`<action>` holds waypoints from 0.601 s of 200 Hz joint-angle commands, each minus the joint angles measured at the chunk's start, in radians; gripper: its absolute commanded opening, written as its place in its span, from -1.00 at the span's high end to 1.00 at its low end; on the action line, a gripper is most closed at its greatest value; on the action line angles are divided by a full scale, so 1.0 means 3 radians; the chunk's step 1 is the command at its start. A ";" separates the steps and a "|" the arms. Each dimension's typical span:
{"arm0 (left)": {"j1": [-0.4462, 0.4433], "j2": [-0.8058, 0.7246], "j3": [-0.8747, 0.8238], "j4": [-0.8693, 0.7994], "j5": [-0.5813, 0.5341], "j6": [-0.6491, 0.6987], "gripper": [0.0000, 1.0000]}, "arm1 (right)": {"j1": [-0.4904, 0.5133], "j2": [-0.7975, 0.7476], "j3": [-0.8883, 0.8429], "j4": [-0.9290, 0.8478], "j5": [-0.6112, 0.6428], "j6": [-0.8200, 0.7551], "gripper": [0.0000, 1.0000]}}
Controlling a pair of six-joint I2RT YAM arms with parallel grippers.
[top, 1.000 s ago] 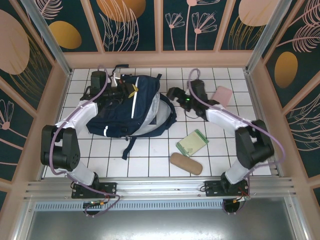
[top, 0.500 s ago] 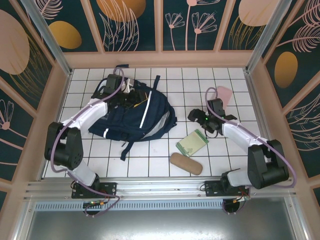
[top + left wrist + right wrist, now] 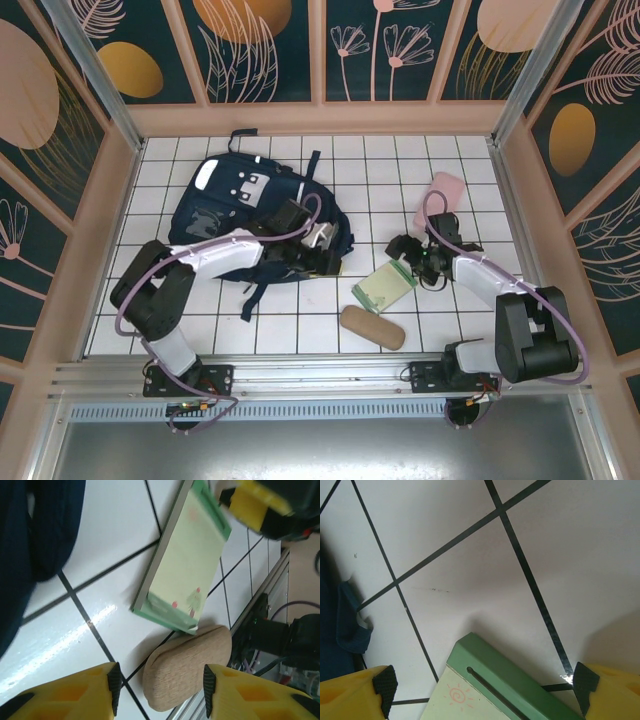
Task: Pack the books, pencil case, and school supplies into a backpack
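Note:
The navy backpack lies flat at the back left, and its fabric shows in the left wrist view. My left gripper hangs open at the backpack's right front edge, empty, with the tan case beyond its fingers. The green-white book lies right of centre. My right gripper stands wide open over the book's far end, holding nothing. A pink book lies at the back right. The books are in view.
A dark backpack strap trails forward onto the white tiles. The aluminium rail runs along the near edge, and wooden walls close in the sides. The two grippers hang close together near the green-white book.
My left gripper has left the backpack's top and swung right and forward to its right edge. The backpack now lies flatter. My right gripper has drawn nearer over the green-white book.

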 commanded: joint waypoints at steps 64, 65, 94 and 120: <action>-0.0233 0.0530 -0.0158 0.0919 0.0737 -0.0449 0.00 | -0.0050 -0.0133 -0.0149 0.0083 -0.0095 0.0054 -0.83; -0.0231 0.0535 -0.0158 0.0924 0.0737 -0.0453 0.00 | -0.0051 -0.0135 -0.0151 0.0086 -0.0096 0.0055 -0.83; -0.0258 0.0649 -0.0103 0.0925 0.0738 -0.0496 0.01 | -0.0051 -0.0183 -0.0170 0.0117 -0.0117 0.0071 -0.82; -0.0289 0.0710 -0.0043 0.0844 0.0726 -0.0483 0.01 | -0.0050 -0.0220 -0.0192 0.0105 -0.0087 0.0076 -0.82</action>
